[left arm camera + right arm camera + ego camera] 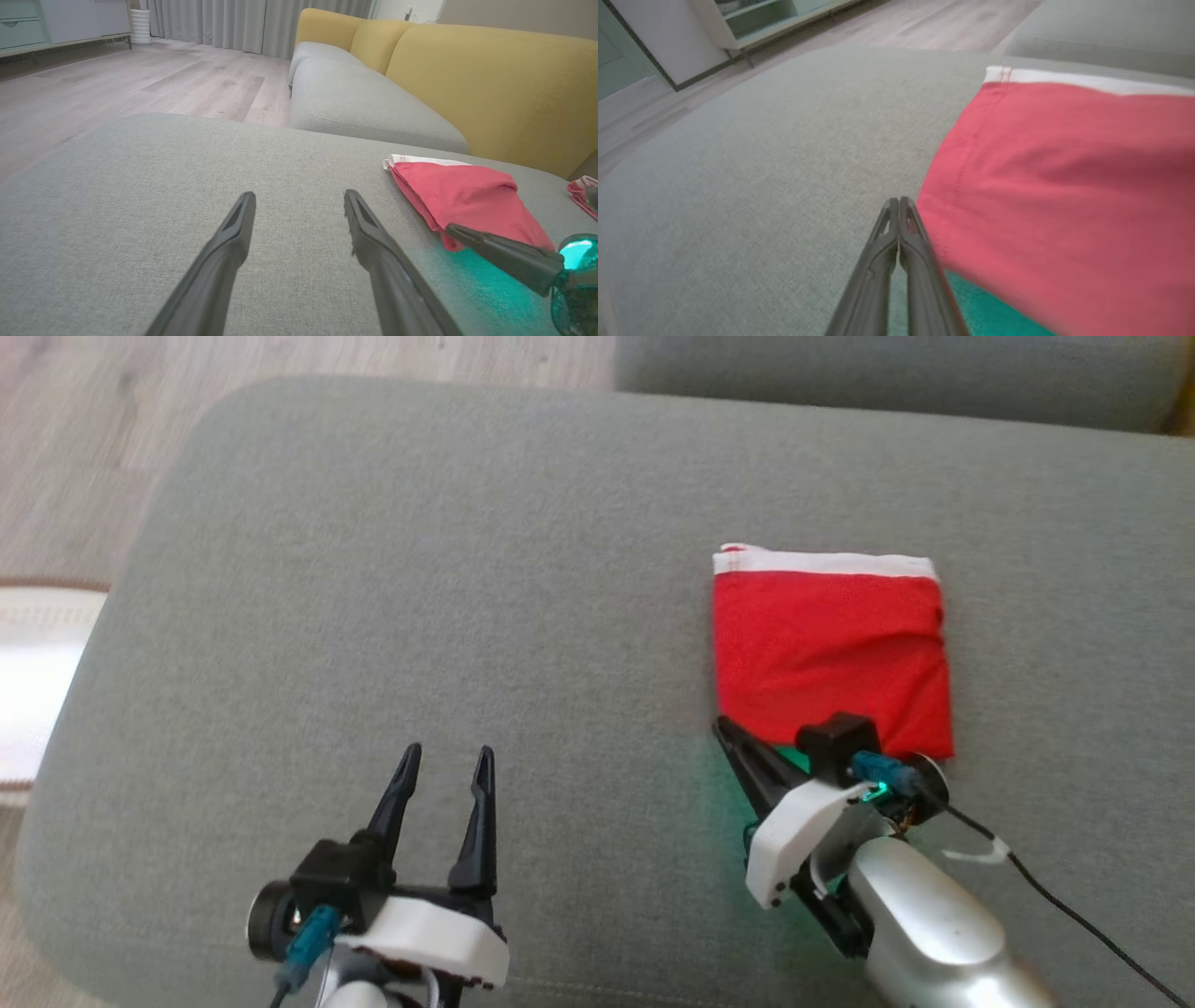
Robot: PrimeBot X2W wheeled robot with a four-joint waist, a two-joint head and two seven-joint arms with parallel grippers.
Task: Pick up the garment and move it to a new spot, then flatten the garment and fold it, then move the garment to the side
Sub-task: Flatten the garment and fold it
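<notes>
One folded garment (831,653), right of cushion (420,616) middle: soft, light, limp, probably best pinched through all layers at near left corner. Right end effector (724,728) pressed together just beside it; left end effector (448,753) spread.

Garment (831,653) lies on the seat cushion (467,597), right of centre. Right gripper (721,726) sits at the garment's near left corner, fingers just beside its left edge; whether they touch it cannot be told. Left gripper (449,751) is over the cushion's near left part, well apart from the garment and to its left. A second cushion (887,373) lies behind the first. Floor (75,448) lies off the cushion's left side. In the left wrist view, the backrest (490,84) runs along the right.
</notes>
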